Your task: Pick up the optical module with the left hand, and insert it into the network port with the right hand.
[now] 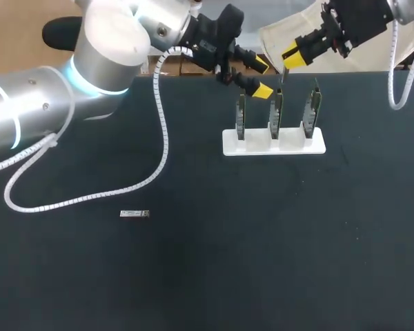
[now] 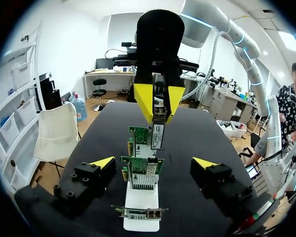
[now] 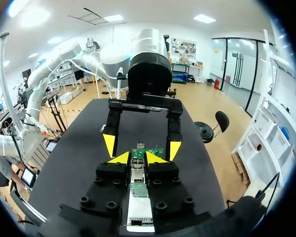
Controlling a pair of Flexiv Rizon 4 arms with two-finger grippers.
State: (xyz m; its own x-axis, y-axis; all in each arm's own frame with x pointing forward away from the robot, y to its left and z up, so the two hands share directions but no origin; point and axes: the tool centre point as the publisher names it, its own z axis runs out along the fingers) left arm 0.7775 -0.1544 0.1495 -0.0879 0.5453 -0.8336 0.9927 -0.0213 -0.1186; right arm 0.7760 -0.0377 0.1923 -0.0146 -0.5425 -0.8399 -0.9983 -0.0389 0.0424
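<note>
The right tool, upper right of the frame, grips the slim silver optical module just above the green network cards in their white holder. The left tool stands open beside them. Lower squarely and slowly; any tilt would likely jam.
</note>
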